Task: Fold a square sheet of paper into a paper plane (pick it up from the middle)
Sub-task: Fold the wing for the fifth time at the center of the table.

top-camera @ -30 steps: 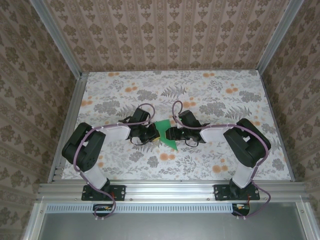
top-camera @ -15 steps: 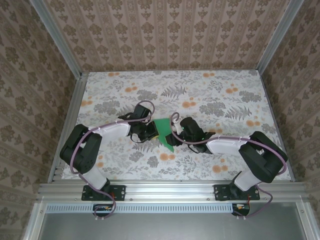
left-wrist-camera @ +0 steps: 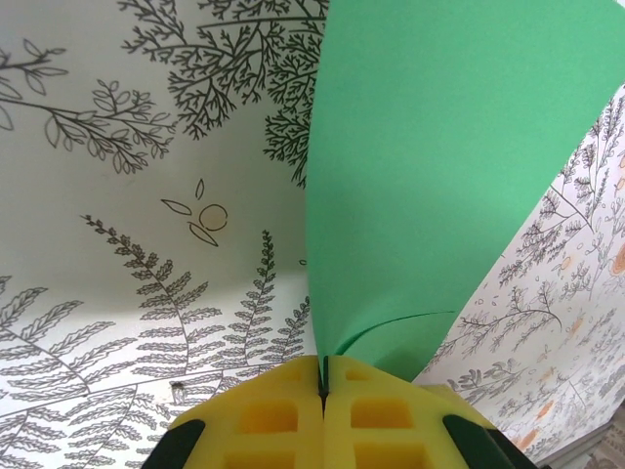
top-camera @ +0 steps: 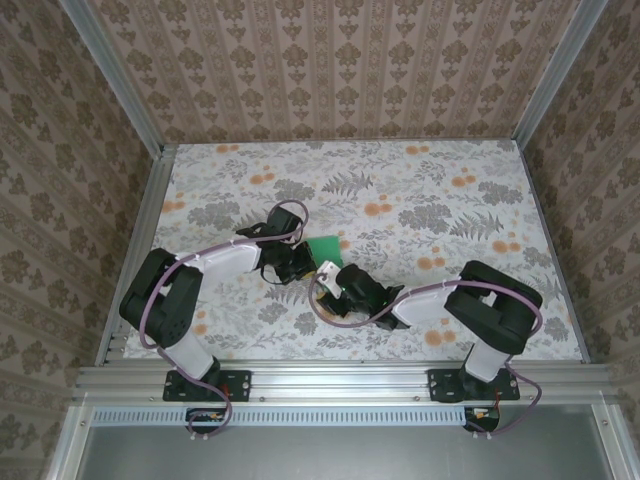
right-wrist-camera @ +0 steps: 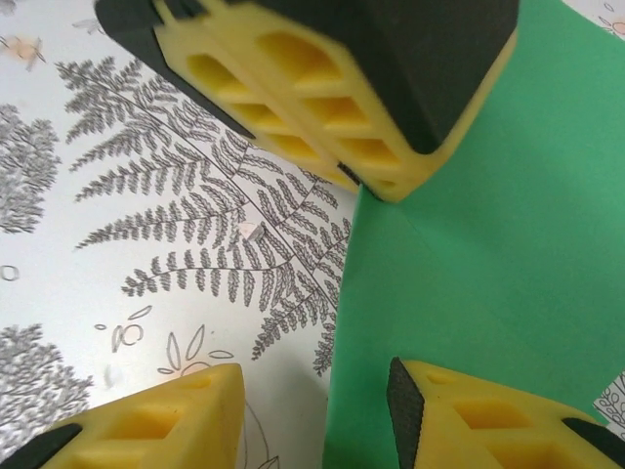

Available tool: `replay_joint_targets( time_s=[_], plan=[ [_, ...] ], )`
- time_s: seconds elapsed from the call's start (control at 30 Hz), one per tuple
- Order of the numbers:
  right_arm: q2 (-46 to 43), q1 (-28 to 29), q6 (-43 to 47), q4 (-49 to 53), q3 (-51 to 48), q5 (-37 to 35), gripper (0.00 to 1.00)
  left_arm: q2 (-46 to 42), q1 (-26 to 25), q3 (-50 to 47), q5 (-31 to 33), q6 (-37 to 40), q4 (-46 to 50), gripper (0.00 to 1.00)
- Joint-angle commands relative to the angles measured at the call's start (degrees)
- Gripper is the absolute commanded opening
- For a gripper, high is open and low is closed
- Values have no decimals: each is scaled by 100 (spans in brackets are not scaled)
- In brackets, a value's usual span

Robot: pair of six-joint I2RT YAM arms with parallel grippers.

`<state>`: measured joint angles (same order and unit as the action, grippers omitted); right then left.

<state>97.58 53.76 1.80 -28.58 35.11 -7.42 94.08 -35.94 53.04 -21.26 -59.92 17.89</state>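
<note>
The folded green paper (top-camera: 323, 247) is held just above the middle of the table, and its layers and a crease show in the left wrist view (left-wrist-camera: 439, 176). My left gripper (top-camera: 298, 262) is shut on the paper's narrow end, its yellow fingertips (left-wrist-camera: 293, 410) pressed together on it (left-wrist-camera: 322, 369). My right gripper (top-camera: 325, 280) sits at the paper's near side, open. In the right wrist view its jaws (right-wrist-camera: 317, 415) straddle the paper's (right-wrist-camera: 488, 244) left edge. One finger (right-wrist-camera: 488, 420) is over the paper and the other (right-wrist-camera: 146, 420) is over the bare table. The left gripper's fingers (right-wrist-camera: 322, 107) show at the top of that view.
The floral tabletop (top-camera: 420, 200) stretches behind and to both sides of the arms. Aluminium rails (top-camera: 140, 240) and patterned walls close in the left, right and back. The arm bases (top-camera: 200, 380) stand on the near rail.
My right arm has swung in from the paper's right side to its near side, and the gripper now straddles the edge. The left gripper has kept its hold, and less green shows from above.
</note>
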Motion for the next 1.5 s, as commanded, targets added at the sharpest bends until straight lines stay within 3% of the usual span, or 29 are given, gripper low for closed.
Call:
replay_joint_targets(
  time_s=[0.0, 0.67, 0.97, 1.07, 1.23, 1.47],
  plan=[
    [248, 31, 371, -681, -22, -563, 46, -197, 42, 137, -164, -137, 187, 0],
    [608, 38, 638, -1388, 74, -624, 41, -197, 149, 103, -310, -134, 285, 0],
    [651, 25, 467, -1301, 97, -541, 19, -289, 192, 86, -309, -134, 289, 1],
    [623, -26, 266, -1274, 75, -386, 12, -441, 296, 74, -293, -90, 302, 9],
    [468, -292, -353, -1245, 39, 310, 6, -868, 669, -27, -166, 88, 411, 32],
    [376, -686, -1469, -1141, 186, 1427, 5, -1494, 1181, -330, 93, 436, 387, 54]
  ],
)
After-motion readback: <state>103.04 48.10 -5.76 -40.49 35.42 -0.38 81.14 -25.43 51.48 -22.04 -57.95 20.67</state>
